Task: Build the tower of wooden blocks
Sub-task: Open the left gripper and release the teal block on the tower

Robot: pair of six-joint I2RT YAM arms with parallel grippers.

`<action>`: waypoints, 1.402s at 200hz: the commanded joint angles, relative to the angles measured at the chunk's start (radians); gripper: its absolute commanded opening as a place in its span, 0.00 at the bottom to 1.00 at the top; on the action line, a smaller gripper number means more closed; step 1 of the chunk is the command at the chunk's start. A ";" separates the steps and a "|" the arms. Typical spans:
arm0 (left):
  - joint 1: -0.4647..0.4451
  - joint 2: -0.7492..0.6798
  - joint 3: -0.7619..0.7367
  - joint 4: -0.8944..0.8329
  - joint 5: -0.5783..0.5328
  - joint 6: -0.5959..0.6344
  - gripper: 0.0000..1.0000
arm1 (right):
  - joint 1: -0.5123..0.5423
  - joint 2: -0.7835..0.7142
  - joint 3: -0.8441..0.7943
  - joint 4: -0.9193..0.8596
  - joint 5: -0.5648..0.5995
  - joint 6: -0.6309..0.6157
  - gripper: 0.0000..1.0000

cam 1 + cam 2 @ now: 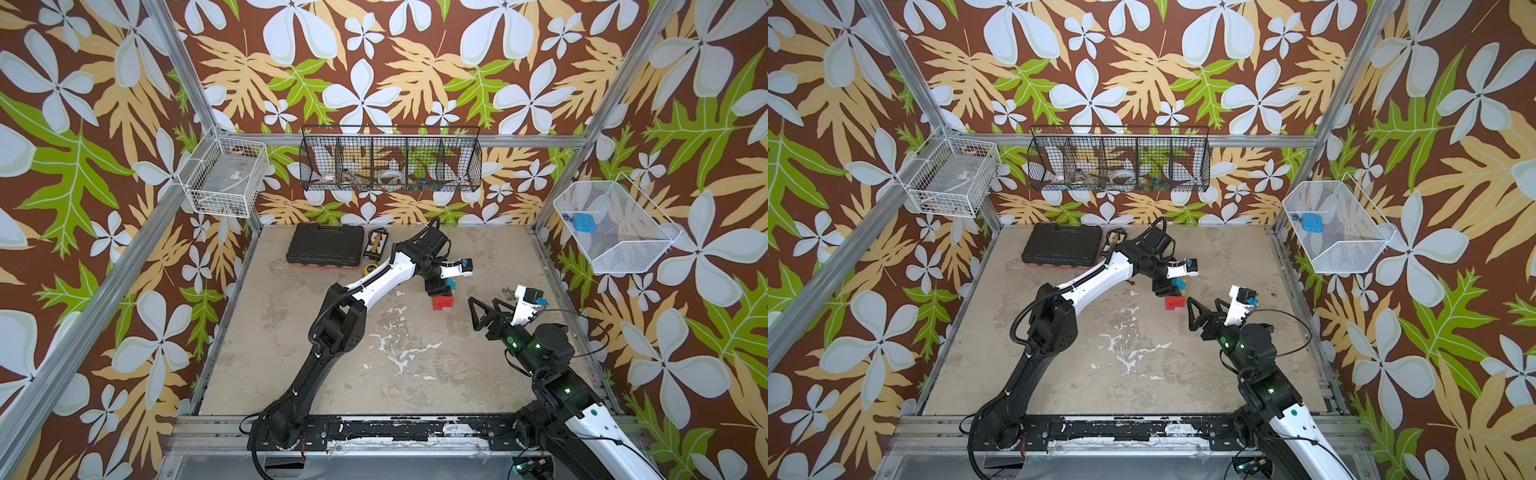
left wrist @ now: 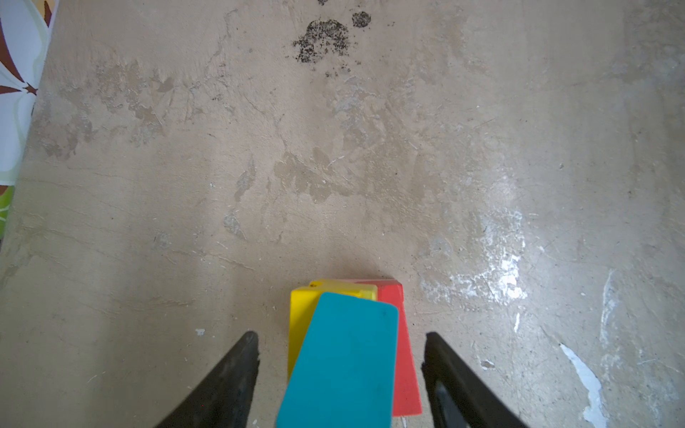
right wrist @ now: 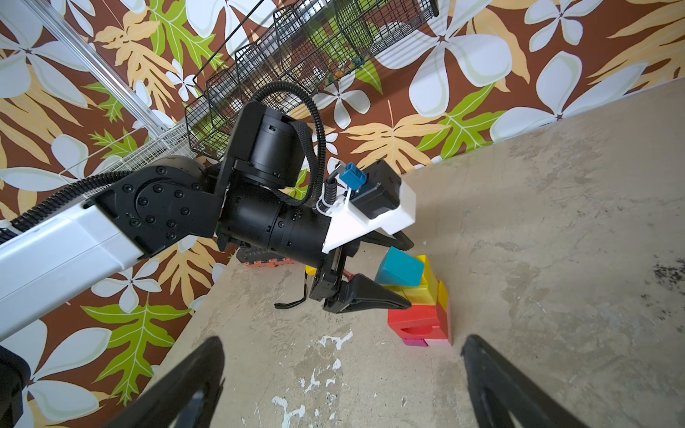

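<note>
- Basically, everything turns on one relation: the teal block [image 2: 344,370] sits right btwn the fingers [image 2: 233,381] of the left gripper [image 2: 341,337]. There's a strip of bare gap on each side, so the jaws are part-way apart, straddling it w/o touching.
- That block tops the tower [image 3: 422,307], which stands mid-table, a bit toward the back, in a top view [image 1: 442,301].
- Long axis: in the left wrist view the teal face looks longer along the finger direction than across it. It's also twisted vs the yellow blocks [image 2: 300,326] and red block [image 2: 406,370] below. The right wrist view shows it tilted, not seated flat.
- Judgement: a squeeze would meet its long sides. Given the twist, one corner prob touches first and could swivel the block or nudge the stack.
- The right gripper [image 3: 343,341] has its fingers spread wide and holds nothing. It's aimed at the tower from nearby but apart, so the left arm is clearly nearer.
- Materials: painted wood w/ a smooth matte finish, flat faces and crisp edges. The red piece looks arch-cut, and the pink base [image 3: 426,341] is low and flat.
- The table [image 2: 333,166] is a worn beige surface w/ scuffs, white scrapes and a dark speckled patch.
</note>
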 commanded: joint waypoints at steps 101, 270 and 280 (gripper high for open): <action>0.002 0.000 0.005 -0.014 0.010 0.015 0.36 | -0.001 -0.002 0.000 0.019 0.000 0.005 1.00; -0.001 -0.098 -0.047 0.025 0.029 -0.051 1.00 | -0.001 -0.005 0.005 0.016 0.008 0.000 1.00; -0.003 -0.145 -0.094 0.054 0.028 -0.067 1.00 | -0.001 -0.006 0.007 0.010 0.014 -0.001 1.00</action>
